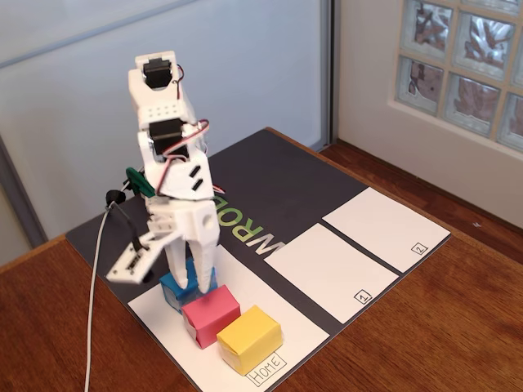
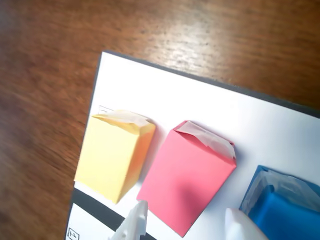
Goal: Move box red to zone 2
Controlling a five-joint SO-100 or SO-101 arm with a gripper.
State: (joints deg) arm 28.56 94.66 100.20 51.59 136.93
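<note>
The red box (image 1: pixel 211 314) stands on the white HOME panel (image 1: pixel 162 328), between a blue box (image 1: pixel 173 290) and a yellow box (image 1: pixel 249 336). My gripper (image 1: pixel 191 284) points down just above the red and blue boxes. In the wrist view the red box (image 2: pixel 187 170) lies in the middle, and my gripper (image 2: pixel 185 220) is open, one white fingertip at each side of the box's near corner, holding nothing. Zone 2 (image 1: pixel 384 227), a white panel with a small boxed "2", lies at the far right of the mat in the fixed view. It is empty and out of the wrist view.
The yellow box (image 2: pixel 112 155) and blue box (image 2: pixel 280 210) sit close on either side of the red one. Zone 1 (image 1: pixel 327 269) lies between the HOME panel and zone 2. The dark mat (image 1: pixel 278 188) rests on a wooden table (image 1: pixel 458 327). A white cable (image 1: pixel 94 286) hangs left of the arm.
</note>
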